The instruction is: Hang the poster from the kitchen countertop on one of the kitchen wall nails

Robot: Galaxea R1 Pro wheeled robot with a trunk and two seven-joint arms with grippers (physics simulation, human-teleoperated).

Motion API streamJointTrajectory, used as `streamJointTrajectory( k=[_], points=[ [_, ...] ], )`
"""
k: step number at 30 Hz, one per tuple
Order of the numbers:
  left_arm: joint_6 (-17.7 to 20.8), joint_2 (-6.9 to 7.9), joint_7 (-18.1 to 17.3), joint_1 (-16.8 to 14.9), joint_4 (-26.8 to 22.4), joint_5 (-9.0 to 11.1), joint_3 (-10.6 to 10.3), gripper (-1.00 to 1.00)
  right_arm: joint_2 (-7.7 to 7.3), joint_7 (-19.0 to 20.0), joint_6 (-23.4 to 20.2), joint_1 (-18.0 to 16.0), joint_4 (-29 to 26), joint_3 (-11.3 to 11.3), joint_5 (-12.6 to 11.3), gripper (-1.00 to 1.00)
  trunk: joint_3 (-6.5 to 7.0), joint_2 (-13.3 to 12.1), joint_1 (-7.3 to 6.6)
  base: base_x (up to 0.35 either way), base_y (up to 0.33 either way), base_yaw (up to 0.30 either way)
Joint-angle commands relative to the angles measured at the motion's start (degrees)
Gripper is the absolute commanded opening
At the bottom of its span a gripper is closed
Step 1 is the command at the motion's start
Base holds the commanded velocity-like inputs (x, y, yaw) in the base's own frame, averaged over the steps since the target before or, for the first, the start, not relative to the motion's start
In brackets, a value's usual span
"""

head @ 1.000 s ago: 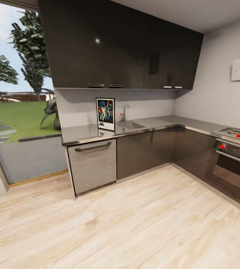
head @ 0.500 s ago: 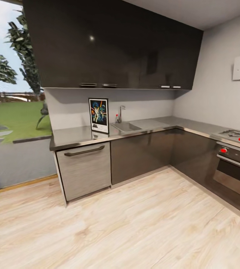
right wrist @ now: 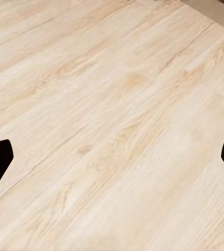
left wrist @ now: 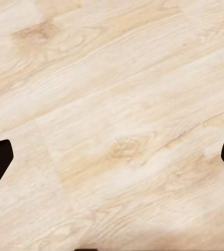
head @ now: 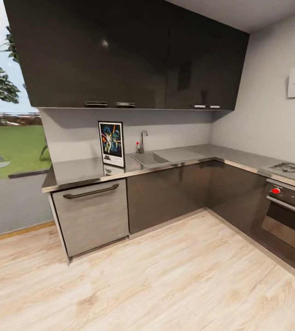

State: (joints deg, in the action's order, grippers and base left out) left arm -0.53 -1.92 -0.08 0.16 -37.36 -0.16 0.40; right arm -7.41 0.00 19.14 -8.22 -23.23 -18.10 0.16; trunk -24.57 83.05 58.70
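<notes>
Poster (head: 111, 143) stands upright on the kitchen countertop (head: 76, 169), out from the wall, just beside the sink (head: 149, 159). My left gripper (left wrist: 112, 159) and right gripper (right wrist: 112, 157) hang spread wide over wooden floor (head: 166, 280), holding nothing

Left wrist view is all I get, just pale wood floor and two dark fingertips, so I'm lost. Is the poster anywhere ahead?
Observer: Yes. The poster stands upright on the kitchen countertop, out from the wall.
Operator: What's beside it?
Observer: The sink with its steel tap, on the side toward the counter's corner.
Operator: And the other gripper?
Observer: The right gripper is open above bare wood floor, holding nothing.
</notes>
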Motion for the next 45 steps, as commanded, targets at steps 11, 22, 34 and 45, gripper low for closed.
streamJointTrajectory(
  k=[11, 22, 34, 45],
  points=[
    [0.0, -0.01, 0.0, 0.0, -0.1, 0.0, 0.0, 1.0, 0.03, 0.0, 0.2, 0.0, 0.1, -0.1, 0.0, 1.0, -0.05, 0.0, 0.03, 0.273, -0.227, 0.0],
    [-0.1, -0.01, 0.0, 0.0, -0.1, 0.0, 0.0, 1.0, 0.03, 0.0, 0.2, 0.0, 0.0, -0.1, 0.0, 1.0, -0.05, 0.0, 0.03, 0.269, -0.232, 0.0],
    [0.0, -0.01, 0.0, 0.0, -0.1, 0.0, 0.0, 1.0, 0.03, 0.0, 0.2, 0.0, 0.1, -0.1, 0.0, 1.0, -0.05, 0.0, 0.03, 0.262, -0.242, 0.0],
    [0.0, -0.01, 0.0, 0.0, -0.1, 0.0, 0.0, 1.0, 0.03, 0.0, 0.2, 0.0, 0.0, -0.1, 0.0, 1.0, -0.05, 0.0, 0.03, 0.257, -0.247, 0.001]
  ],
)
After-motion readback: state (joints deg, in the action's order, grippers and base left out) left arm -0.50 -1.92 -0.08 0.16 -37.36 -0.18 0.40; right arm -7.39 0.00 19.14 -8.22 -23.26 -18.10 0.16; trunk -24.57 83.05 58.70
